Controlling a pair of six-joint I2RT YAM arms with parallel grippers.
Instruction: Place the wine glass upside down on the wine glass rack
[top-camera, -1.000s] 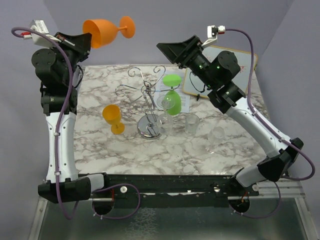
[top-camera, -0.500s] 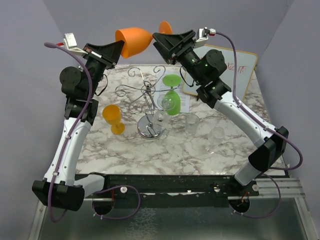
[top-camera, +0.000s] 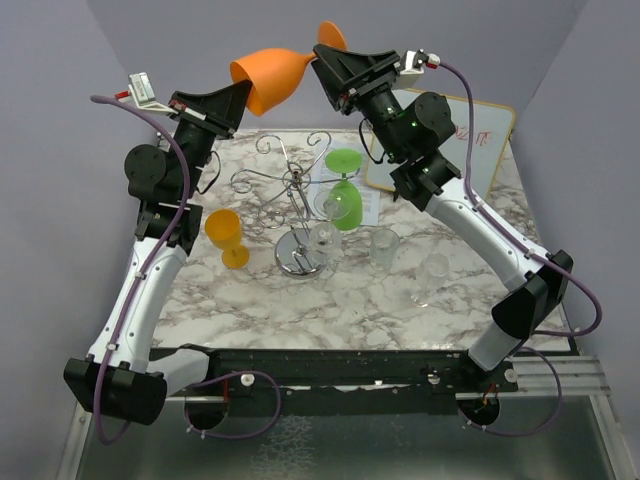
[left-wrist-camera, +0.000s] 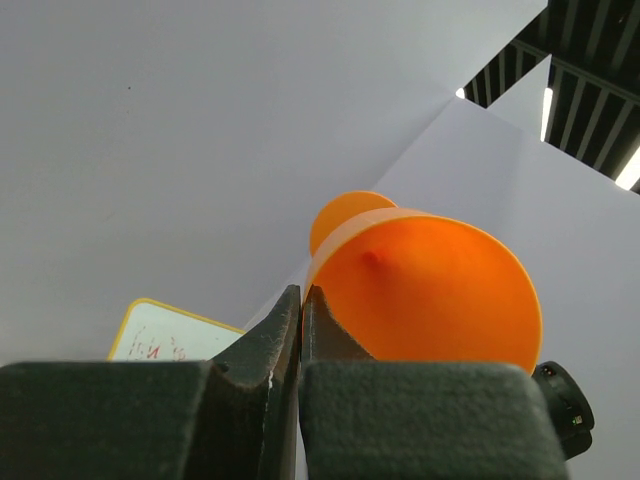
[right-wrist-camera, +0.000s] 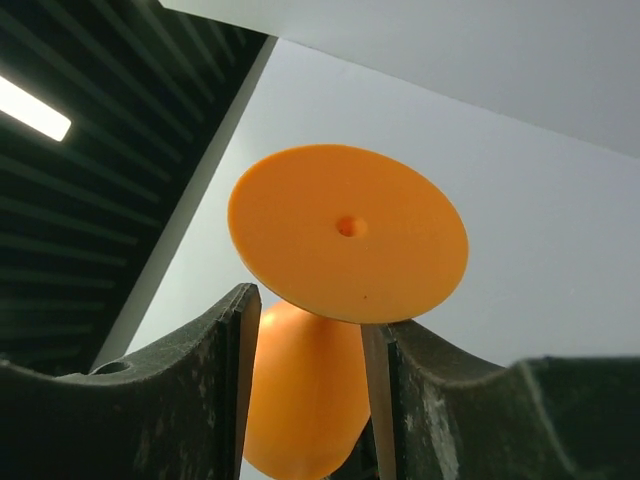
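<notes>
Right fingers (top-camera: 330, 74) now straddle the smooth orange wine glass (top-camera: 272, 78) stem, unclenched; left fingers (left-wrist-camera: 286, 332) pinch its rim.

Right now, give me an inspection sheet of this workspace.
Surface: marble-patterned table.
Job's things: orange wine glass held sideways in the air above the table; wine glass rack upright, a green glass hanging upside down on it.
Clutter: second orange glass upright left of the rack; clear glasses right of it; whiteboard at the far right.
Grippers: left gripper pinches the held glass's rim; right gripper straddles its stem, grip unclear.
Cables: purple cable along each arm.
Surroundings: plain walls.
</notes>
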